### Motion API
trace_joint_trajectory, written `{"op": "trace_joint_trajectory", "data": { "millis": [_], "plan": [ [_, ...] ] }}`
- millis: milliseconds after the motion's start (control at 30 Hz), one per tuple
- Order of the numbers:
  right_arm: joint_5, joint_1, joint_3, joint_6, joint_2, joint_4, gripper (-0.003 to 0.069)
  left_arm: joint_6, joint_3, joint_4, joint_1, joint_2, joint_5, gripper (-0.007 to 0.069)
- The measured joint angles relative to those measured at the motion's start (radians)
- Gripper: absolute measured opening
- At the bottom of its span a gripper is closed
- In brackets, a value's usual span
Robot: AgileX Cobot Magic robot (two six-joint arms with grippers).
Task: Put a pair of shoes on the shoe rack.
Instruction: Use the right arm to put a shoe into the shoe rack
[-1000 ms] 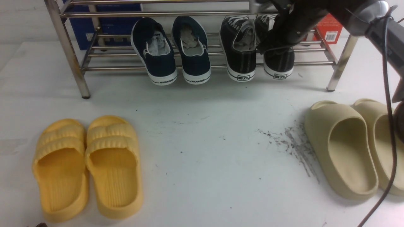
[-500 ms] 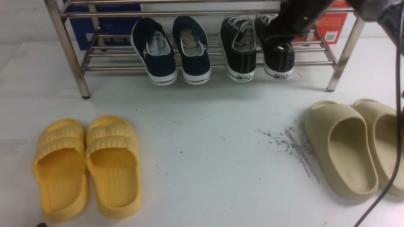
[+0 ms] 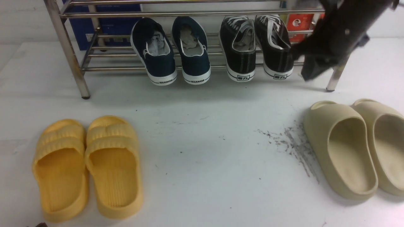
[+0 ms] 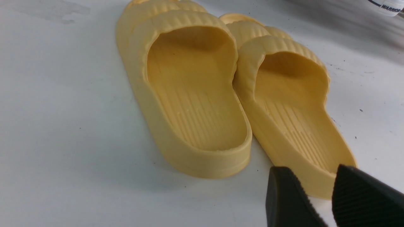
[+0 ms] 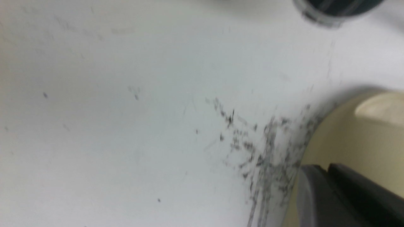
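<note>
On the steel shoe rack, the black canvas sneakers sit beside navy slip-ons. Right pincer fingers together, empty, near rack's right leg. Left pincer apart over yellow slides.

The two black canvas sneakers sit side by side on the lower shelf of the shoe rack, toward its right end, heels facing the camera and jutting past the front bar. Each has white laces, white stitching down the heel and a white sole with a small dark label (lettering too small to read). The left one shows crumpled grey paper stuffed inside; the right one tilts slightly rightward. The rack is shiny steel tubing, horizontal bars between upright legs, standing on the white surface
</note>
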Motion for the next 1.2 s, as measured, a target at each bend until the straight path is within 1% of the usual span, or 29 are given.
{"op": "trace_joint_trajectory", "data": {
  "millis": [67,100,133,167,233,267,300,433,700,1100,1200],
  "plan": [
    [-0.153,0.0,0.119,0.008,0.024,0.0,0.0012,0.0,0.0,0.0,0.0,0.0,0.0,0.0239],
    [-0.196,-0.001,0.142,0.012,0.036,0.0,0.0008,0.0,0.0,0.0,0.0,0.0,0.0,0.0239],
    [-0.218,-0.001,0.145,0.015,0.042,0.0,0.0007,0.0,0.0,0.0,0.0,0.0,0.0,0.0239],
    [-0.301,-0.005,0.158,0.029,0.068,0.0,0.0005,0.0,0.0,0.0,0.0,0.0,0.0,0.0239],
    [-0.4,-0.008,0.16,0.045,0.094,0.0,0.0005,0.0,0.0,0.0,0.0,0.0,0.0,0.0239],
    [-0.4,-0.008,0.16,0.046,0.094,0.0,0.0005,0.0,0.0,0.0,0.0,0.0,0.0,0.0239],
    [-0.468,-0.011,0.16,0.05,0.111,0.0,0.0005,0.0,0.0,0.0,0.0,0.0,0.0,0.0239],
    [-0.592,-0.014,0.16,0.057,0.141,0.0,0.0006,0.0,0.0,0.0,0.0,0.0,0.0,0.0239],
    [-0.704,-0.04,0.16,0.067,0.172,0.0,0.0009,0.0,0.0,0.0,0.0,0.0,0.0,0.0239],
    [-0.727,-0.04,0.16,0.067,0.172,0.001,0.0019,0.0,0.0,0.0,0.0,0.0,0.0,0.0239],
    [-0.69,-0.04,0.16,0.067,0.162,0.005,0.0022,0.0,0.0,0.0,0.0,0.0,0.0,0.0239]
  ]
}}
